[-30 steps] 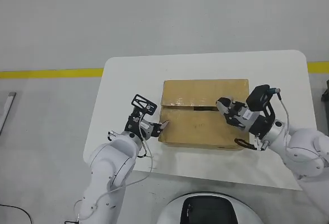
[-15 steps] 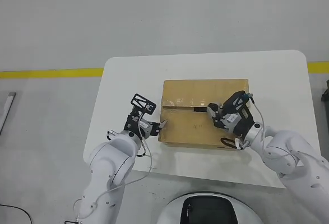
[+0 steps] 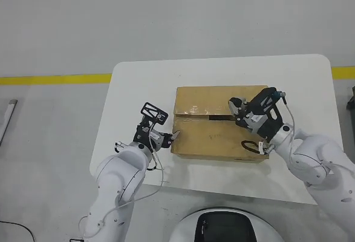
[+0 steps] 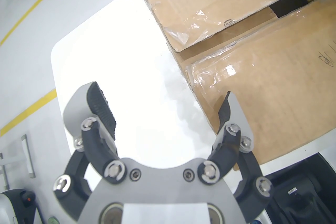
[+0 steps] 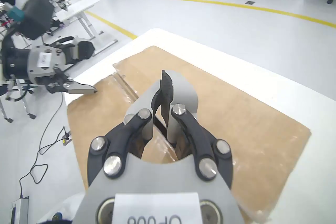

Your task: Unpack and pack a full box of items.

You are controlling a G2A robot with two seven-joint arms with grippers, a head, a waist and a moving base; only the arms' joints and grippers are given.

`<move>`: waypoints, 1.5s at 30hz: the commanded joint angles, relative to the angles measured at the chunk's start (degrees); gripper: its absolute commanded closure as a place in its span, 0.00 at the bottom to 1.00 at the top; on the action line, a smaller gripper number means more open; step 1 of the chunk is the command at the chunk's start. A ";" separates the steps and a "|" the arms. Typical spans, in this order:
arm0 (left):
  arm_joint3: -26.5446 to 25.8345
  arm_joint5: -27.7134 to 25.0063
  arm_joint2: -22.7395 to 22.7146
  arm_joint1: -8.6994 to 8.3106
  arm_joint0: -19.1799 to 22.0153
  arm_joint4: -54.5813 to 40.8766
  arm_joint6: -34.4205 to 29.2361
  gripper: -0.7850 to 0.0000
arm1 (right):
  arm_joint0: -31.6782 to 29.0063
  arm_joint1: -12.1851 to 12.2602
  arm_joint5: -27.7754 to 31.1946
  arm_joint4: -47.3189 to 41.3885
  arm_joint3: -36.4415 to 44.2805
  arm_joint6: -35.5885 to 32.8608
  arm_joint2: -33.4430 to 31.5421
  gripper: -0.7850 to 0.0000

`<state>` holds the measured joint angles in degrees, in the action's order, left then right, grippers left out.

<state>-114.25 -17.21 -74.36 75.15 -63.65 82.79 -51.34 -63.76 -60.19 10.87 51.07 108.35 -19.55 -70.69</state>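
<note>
Standing at a closed cardboard box [image 3: 221, 138] sitting in the middle of the white table [image 3: 135, 85].

Holding the left gripper [image 4: 160, 89] spread wide at the box's left corner nearest the robot, one finger lying over the top edge and the other out over bare table; not possible to tell whether touching. Pressing the right gripper [image 5: 165, 78] clenched, pads together with nothing seen between them, low over the seam [image 3: 195, 116] running across the box top, just right of its middle.
</note>
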 commanded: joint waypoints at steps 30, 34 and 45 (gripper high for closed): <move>-3.86 -3.11 -4.18 -1.61 -0.79 10.36 -2.96 0.00 | 1.50 -1.77 -0.10 1.92 -4.90 -2.36 3.56 1.00; -3.86 -3.11 -4.18 -1.61 -0.79 10.36 -2.96 0.00 | 1.04 -1.84 0.21 1.68 -4.76 -2.40 3.13 1.00; 4.44 -3.76 0.01 -2.30 -1.81 28.09 6.21 0.00 | 0.57 -2.07 0.68 2.11 -4.80 -2.83 2.26 1.00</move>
<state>-111.34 -21.59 -74.92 72.82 -65.82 109.67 -46.65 -63.21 -62.24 11.50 53.13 103.59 -22.38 -68.42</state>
